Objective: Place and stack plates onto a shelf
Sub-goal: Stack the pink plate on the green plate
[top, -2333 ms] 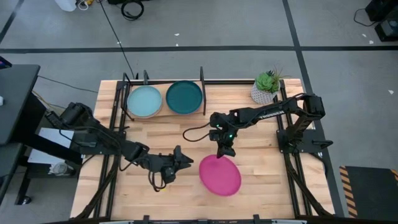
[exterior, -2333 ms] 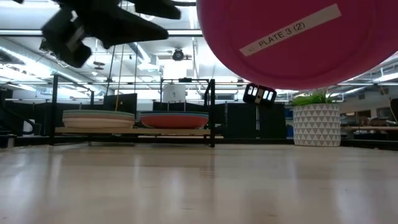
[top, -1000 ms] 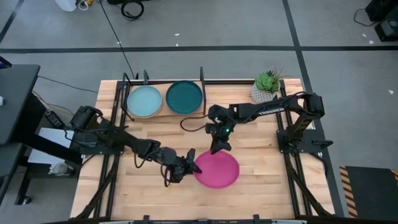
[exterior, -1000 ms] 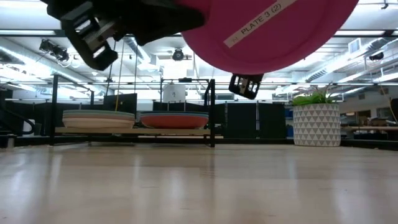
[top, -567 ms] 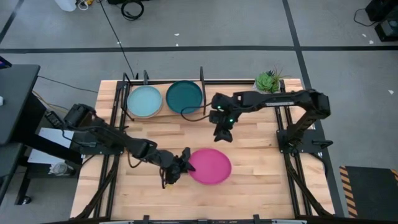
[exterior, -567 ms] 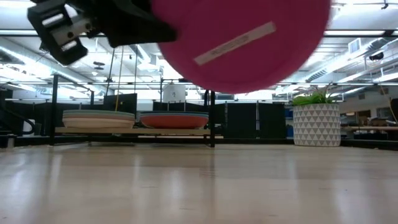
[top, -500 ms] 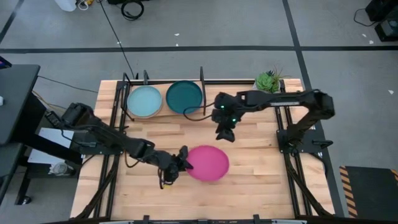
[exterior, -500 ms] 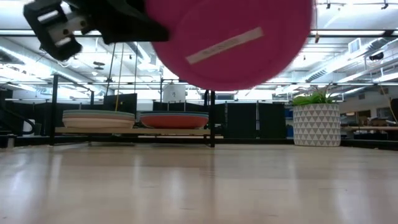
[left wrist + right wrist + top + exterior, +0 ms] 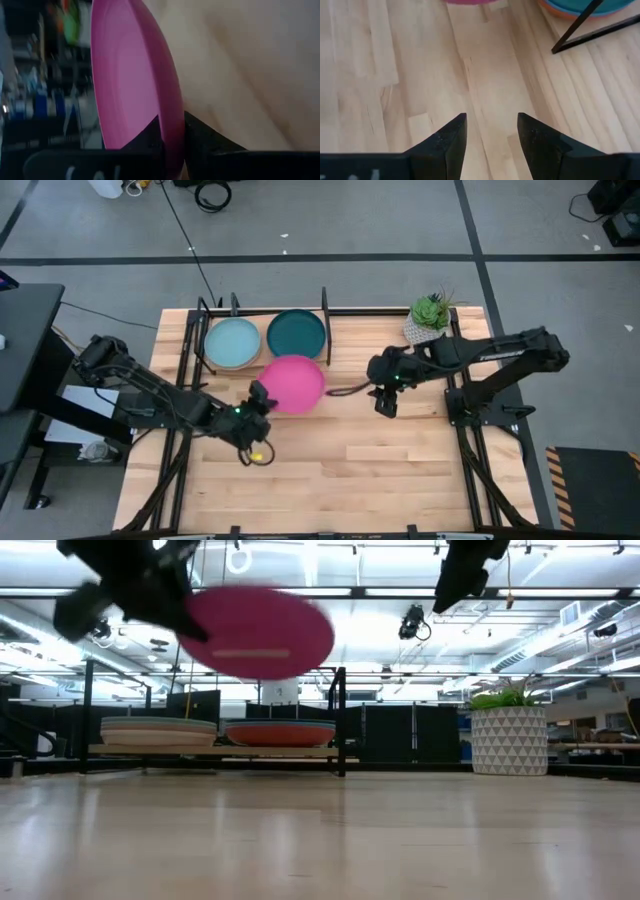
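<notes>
The magenta plate (image 9: 293,384) hangs above the table just in front of the shelf (image 9: 326,312), with my left gripper (image 9: 264,394) shut on it. In the low view the plate (image 9: 258,632) floats above the shelf's two stacks (image 9: 280,732). From above, a pale blue plate (image 9: 232,342) tops the left stack and a teal plate (image 9: 296,336) the right one. My right gripper (image 9: 385,404) stands open over bare table to the plate's right, with nothing between its fingers (image 9: 455,137). My left gripper pinches the magenta plate's rim (image 9: 175,125) between its two fingers, one on the upper face and one on the underside. The fingers come roughly level from the table's near-left side. The plate is lifted clear of table and shelf, close to level.
A potted green plant (image 9: 430,320) in a white pot stands at the table's far right. The shelf's black posts (image 9: 341,720) rise beside the stacks. Bare plank tabletop (image 9: 380,470) fills the near half.
My right gripper has let go of the magenta plate's far rim and drawn back toward the table's right edge. My left gripper, keeping its hold, has carried the plate from the table's near middle toward the far edge and left, up to the shelf.
</notes>
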Controlling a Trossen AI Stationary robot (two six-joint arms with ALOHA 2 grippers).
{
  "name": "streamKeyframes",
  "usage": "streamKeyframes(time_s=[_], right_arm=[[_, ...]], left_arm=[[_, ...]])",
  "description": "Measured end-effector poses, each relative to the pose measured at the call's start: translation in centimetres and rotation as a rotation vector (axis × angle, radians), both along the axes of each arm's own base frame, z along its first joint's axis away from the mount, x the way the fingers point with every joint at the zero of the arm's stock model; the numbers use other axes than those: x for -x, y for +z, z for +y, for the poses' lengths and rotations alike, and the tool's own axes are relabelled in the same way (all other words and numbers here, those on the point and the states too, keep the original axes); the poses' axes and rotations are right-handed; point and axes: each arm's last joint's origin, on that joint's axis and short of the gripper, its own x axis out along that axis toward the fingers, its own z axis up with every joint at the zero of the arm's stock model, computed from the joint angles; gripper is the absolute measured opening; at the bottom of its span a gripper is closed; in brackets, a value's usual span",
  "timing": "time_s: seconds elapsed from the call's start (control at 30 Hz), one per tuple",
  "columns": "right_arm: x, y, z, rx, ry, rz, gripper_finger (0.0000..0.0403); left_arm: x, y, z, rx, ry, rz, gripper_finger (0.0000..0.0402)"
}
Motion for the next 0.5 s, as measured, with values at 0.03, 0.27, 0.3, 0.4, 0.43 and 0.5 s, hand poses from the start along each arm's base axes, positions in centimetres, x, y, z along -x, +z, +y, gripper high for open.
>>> streamKeyframes(time_s=[0.03, 0.27, 0.3, 0.4, 0.43, 0.5], right_arm=[[0.0, 0.0, 0.3, 0.012, -0.003, -0.006, 0.0181], [-0.4, -0.4, 2.0, 0.046, 0.028, -0.005, 0.0181], [-0.5, -0.5, 2.1, 0.047, 0.031, -0.005, 0.0181], [-0.9, -0.8, 2.3, 0.048, 0.039, -0.004, 0.0181], [-1.0, -1.0, 2.4, 0.049, 0.041, 0.003, 0.0181], [-1.2, -1.1, 2.5, 0.05, 0.044, 0.008, 0.018]], left_arm=[[0.1, -0.2, 0.5, -0.012, 0.025, 0.027, 0.0048], [-1.1, -0.8, 5.2, -0.086, 0.209, 0.123, 0.0048], [-1.3, -0.8, 6.0, -0.094, 0.23, 0.125, 0.0048], [-2.2, -0.6, 8.6, -0.069, 0.262, 0.126, 0.0048], [-2.4, -0.6, 9.5, -0.043, 0.267, 0.124, 0.0048], [-2.7, -0.4, 11.1, -0.001, 0.271, 0.113, 0.0048]])
